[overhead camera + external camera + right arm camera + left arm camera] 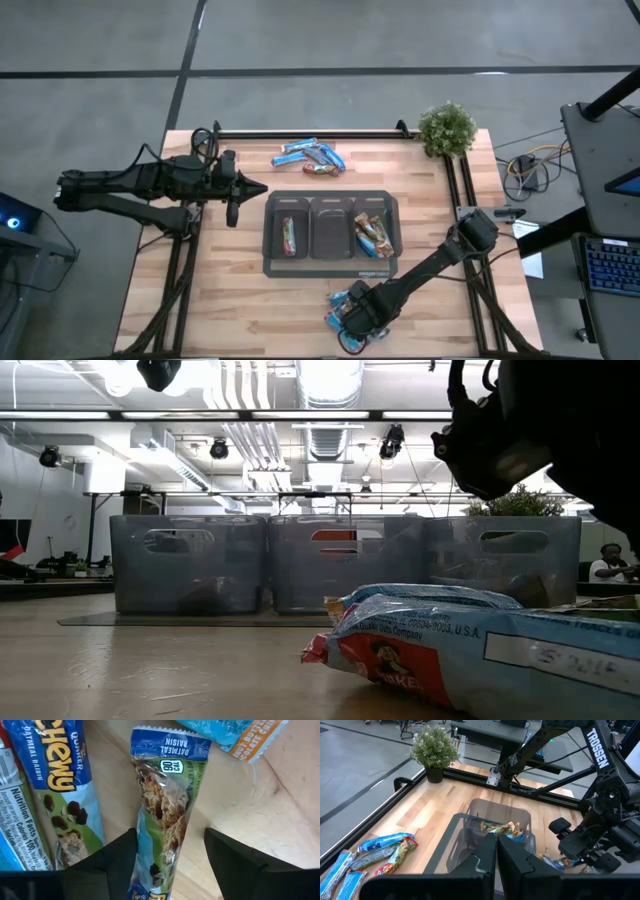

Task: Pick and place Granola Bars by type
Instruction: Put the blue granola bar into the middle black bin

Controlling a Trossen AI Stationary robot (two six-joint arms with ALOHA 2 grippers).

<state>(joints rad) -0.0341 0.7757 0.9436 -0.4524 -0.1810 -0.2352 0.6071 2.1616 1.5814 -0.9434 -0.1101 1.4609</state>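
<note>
From overhead, the right gripper (357, 322) is down at the near edge of the table (240, 300), sitting over a small pile of granola bars (345, 303), but the arm hides what's under it. The right wrist view fills that in: the two fingers (107, 862) are spread wide on either side of an oatmeal raisin bar (165, 815) lying flat on the wood, not pinching it yet. A Chewy bar (60, 795) lies just beside it.

The low view gives you none of that. It's mostly a big close-up bar wrapper (470, 650) with the gray tray (340, 575) standing behind it.

The top view also shows the tray (330, 262) has three compartments: one bar in the left one (288, 237), the middle looks bare, and a few bars in the right one (372, 237). Another loose bunch of bars (310, 155) lies at the far side of the table, near a small potted plant (447, 128).

The left gripper (238, 190) waits just left of the tray, above the table. Its own wrist view shows the fingers (482, 862) clamped together with nothing between them, plus the far bunch (375, 855) and the right arm (600, 820) across the tray.
</note>
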